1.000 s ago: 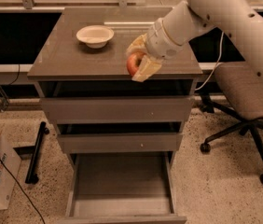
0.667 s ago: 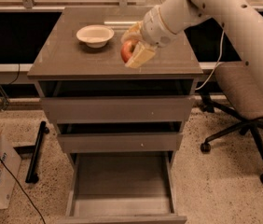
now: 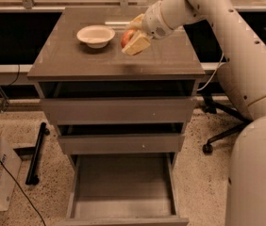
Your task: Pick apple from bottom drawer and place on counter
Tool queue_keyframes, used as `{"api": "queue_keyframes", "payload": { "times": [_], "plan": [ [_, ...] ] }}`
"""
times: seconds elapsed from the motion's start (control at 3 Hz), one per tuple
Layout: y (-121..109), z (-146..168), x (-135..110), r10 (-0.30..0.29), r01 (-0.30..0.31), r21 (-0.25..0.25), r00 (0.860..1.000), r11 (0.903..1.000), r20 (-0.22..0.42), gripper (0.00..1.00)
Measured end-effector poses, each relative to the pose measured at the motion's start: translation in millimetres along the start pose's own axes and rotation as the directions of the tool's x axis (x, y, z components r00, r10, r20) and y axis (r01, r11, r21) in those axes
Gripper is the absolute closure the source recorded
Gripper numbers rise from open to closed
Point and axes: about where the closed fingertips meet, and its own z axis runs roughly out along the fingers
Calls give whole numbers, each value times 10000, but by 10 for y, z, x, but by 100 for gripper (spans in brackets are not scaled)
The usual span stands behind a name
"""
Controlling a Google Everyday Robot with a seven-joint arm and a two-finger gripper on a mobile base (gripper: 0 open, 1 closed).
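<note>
A: Where's the apple (image 3: pixel 126 37)?
B: Clamped in the tool (image 3: pixel 133 40), over the desk (image 3: pixel 100 60), far middle, just right of the white bowl (image 3: pixel 95 35).
A: Why there?
B: Probably positioned for set-down on bare surface. The bottom drawer (image 3: pixel 123 185) stands open.

Gripper (image 3: pixel 131 35) with apple (image 3: pixel 125 38) over counter (image 3: pixel 100 61) — bowl (image 3: pixel 95 35) just left, bottom drawer (image 3: pixel 123 192) below.

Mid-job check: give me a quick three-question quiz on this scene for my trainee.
1. True or false: the gripper is shut on the apple, over the counter.
2. Which drawer is pulled out furthest? A top, B middle, C bottom.
3. Fill in: the white ___ sits on the counter, left of the apple.
Key: 1 true; 2 C, the bottom drawer; 3 bowl.
</note>
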Motion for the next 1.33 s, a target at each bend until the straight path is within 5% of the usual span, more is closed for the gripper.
{"api": "queue_keyframes", "payload": {
  "times": [0.33,1.0,1.33],
  "plan": [
    [-226,133,199,1106,-1106,291,9939,9934,27,100],
    [-439,325,538,2618,-2615,300,9651,9647,-54,62],
    [-451,356,548,2679,-2676,281,9634,9631,-49,39]
  ]
}}
